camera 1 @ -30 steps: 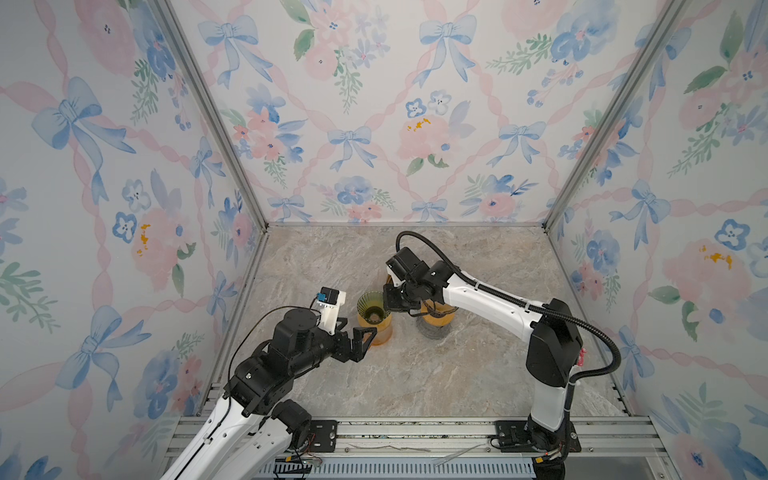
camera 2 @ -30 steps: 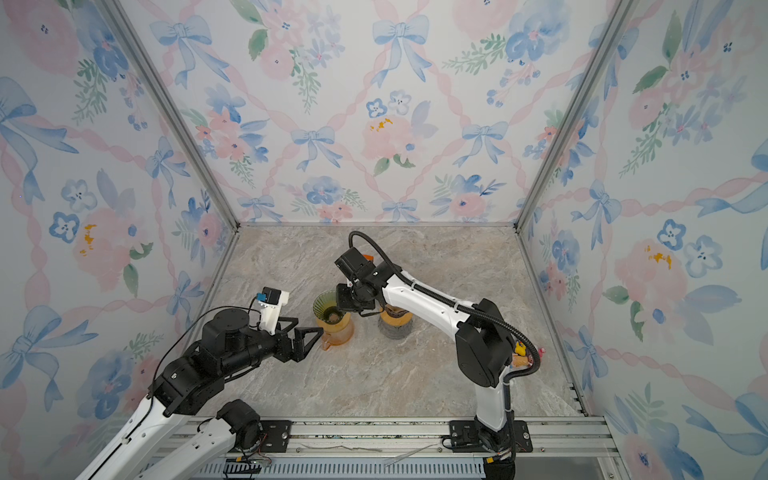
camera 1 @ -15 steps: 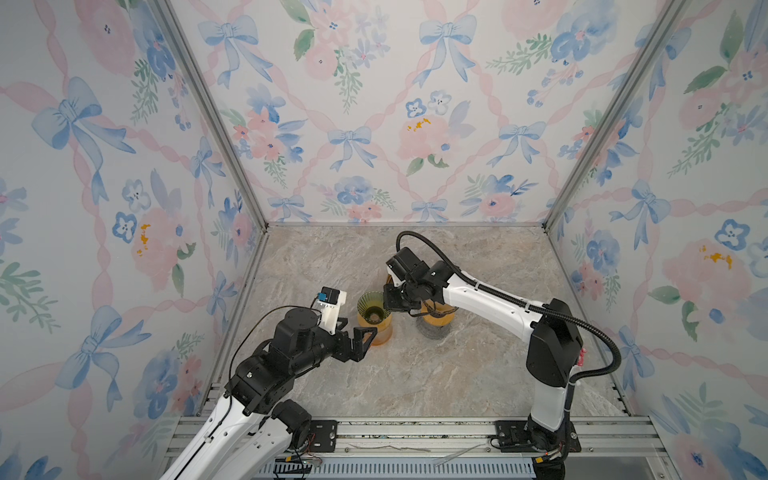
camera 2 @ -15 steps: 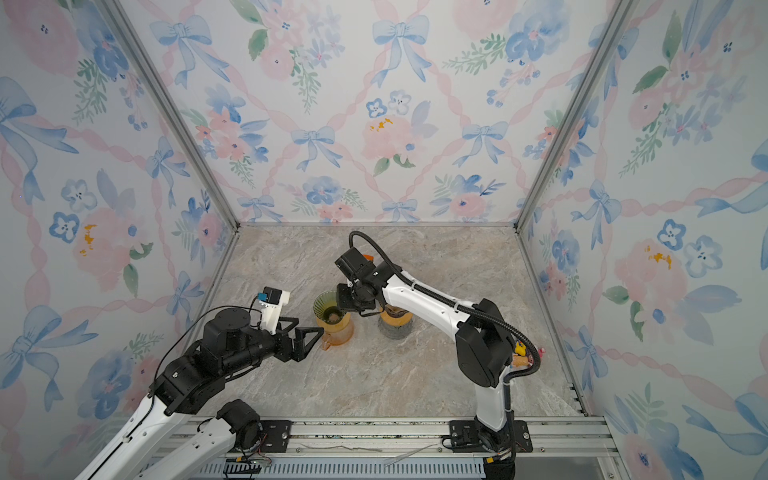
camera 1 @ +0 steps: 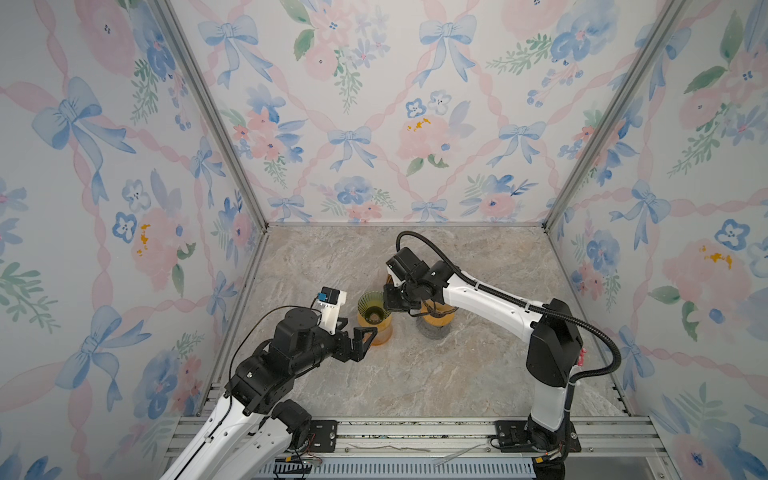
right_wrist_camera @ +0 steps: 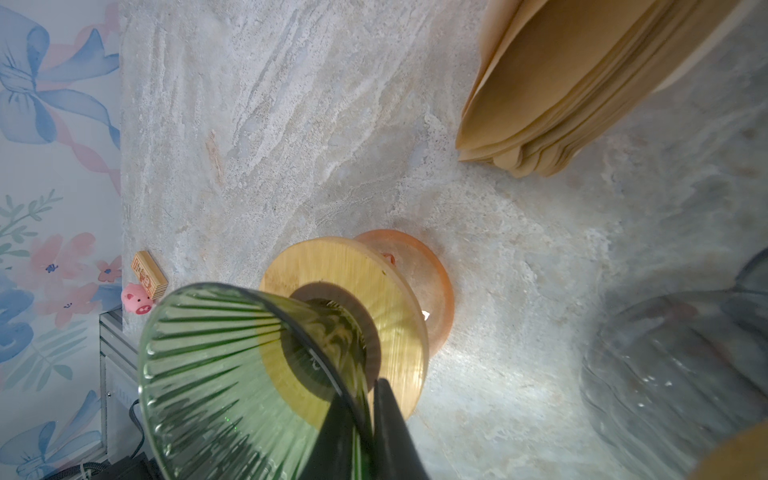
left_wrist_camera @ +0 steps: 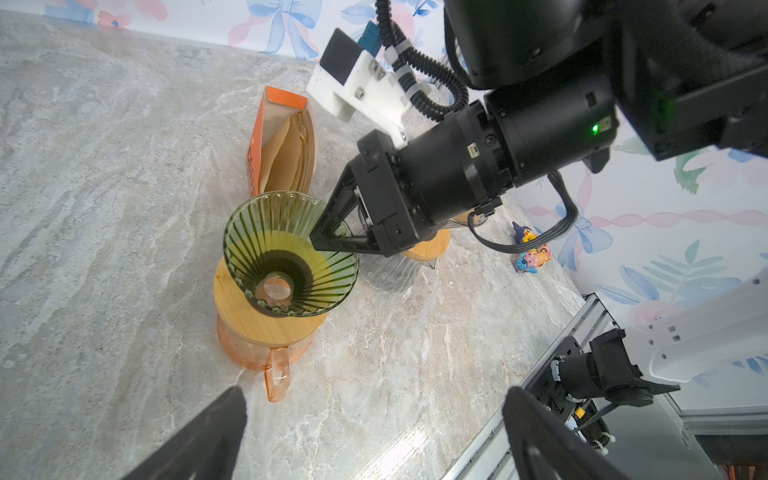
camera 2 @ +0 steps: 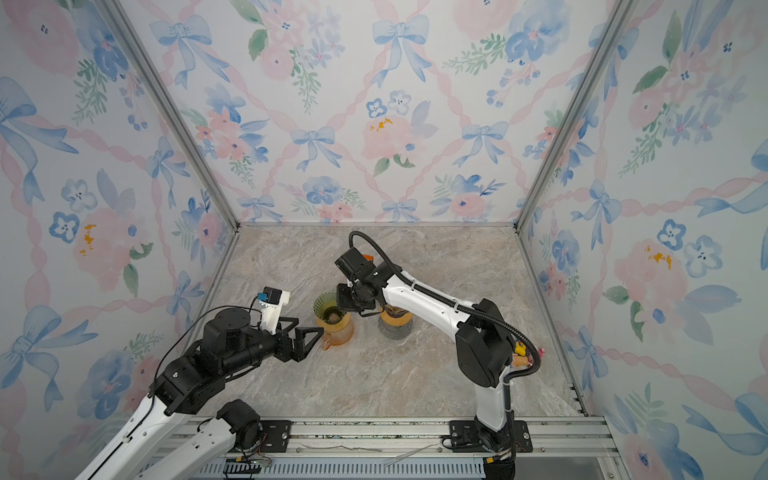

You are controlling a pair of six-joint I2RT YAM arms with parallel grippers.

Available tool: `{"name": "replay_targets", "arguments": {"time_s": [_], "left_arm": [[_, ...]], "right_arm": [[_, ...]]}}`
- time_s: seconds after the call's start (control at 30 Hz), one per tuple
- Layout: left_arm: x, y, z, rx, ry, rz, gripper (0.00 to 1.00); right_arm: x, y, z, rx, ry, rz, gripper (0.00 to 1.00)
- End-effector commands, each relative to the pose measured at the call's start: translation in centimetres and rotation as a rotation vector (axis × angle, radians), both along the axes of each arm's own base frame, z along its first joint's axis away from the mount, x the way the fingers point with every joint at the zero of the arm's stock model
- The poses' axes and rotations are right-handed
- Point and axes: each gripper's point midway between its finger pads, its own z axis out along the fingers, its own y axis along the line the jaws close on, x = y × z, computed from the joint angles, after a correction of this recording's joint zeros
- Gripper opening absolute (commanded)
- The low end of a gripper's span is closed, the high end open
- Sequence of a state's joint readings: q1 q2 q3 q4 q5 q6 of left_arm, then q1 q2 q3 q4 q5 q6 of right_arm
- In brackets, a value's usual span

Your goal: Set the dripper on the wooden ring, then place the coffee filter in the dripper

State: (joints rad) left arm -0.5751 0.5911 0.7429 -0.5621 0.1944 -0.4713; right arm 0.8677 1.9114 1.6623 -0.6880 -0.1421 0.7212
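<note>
A green ribbed glass dripper (camera 1: 371,304) (camera 2: 327,305) (left_wrist_camera: 286,249) (right_wrist_camera: 228,365) sits on a wooden disc over an orange glass carafe (left_wrist_camera: 253,353). My right gripper (camera 1: 392,306) (camera 2: 345,306) (left_wrist_camera: 321,243) (right_wrist_camera: 365,415) is shut on the dripper's rim, with one finger inside the cone and the other outside. Brown paper coffee filters (left_wrist_camera: 291,153) (right_wrist_camera: 573,91) stand stacked in an orange box just behind the dripper; none lies in the dripper. My left gripper (camera 1: 365,336) (camera 2: 309,336) (left_wrist_camera: 374,397) is open and empty, high above the table.
A clear ribbed glass vessel (camera 1: 432,328) (left_wrist_camera: 388,272) (right_wrist_camera: 673,374) with a wooden collar stands right of the carafe, under the right arm. Small toys (left_wrist_camera: 530,253) lie near the right arm's base, and a pink pig toy (right_wrist_camera: 136,300) lies by the right wall.
</note>
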Motion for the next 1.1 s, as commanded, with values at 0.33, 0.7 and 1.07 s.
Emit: {"name": "replay_targets", "arguments": {"time_s": [0.33,0.7,1.07], "left_arm": [[0.02,-0.09,-1.24,0.014,0.02,-0.009,0.98],[0.0,-0.07,-1.23,0.014,0.02,-0.008,0.98],[0.17,-0.02,-1.42,0.019,0.026,0.0,0.98]], "right_arm": [[-0.14,-0.34,1.75,-0.066,-0.055,0.005,0.14],[-0.04,-0.28,1.54,-0.08,-0.055,0.004,0.13],[0.22,-0.11,2.32,-0.025,-0.058,-0.013,0.15]]}}
